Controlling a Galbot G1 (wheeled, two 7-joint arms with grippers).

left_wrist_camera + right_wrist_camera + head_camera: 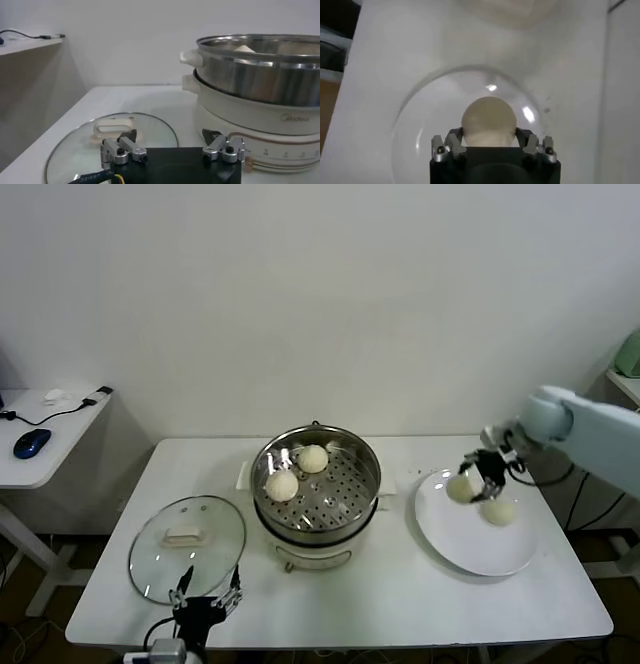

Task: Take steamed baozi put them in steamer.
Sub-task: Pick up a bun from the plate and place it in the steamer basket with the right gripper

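The steel steamer [316, 484] stands mid-table on its white base, with two cream-white baozi [282, 485] [313, 458] on its perforated tray. It also shows in the left wrist view [260, 75]. My right gripper [478, 477] is shut on a third baozi [461, 488] over the left part of the white plate [460, 544]. In the right wrist view this baozi [488, 121] sits between the fingers, above the plate [415, 130]. A fourth baozi [498, 511] lies on the plate. My left gripper [207, 597] is open and empty at the table's front edge.
A round glass lid [187, 546] with a white handle lies left of the steamer, just behind my left gripper; it also shows in the left wrist view [75, 150]. A side desk [40, 434] with a blue mouse stands far left. A wall is behind the table.
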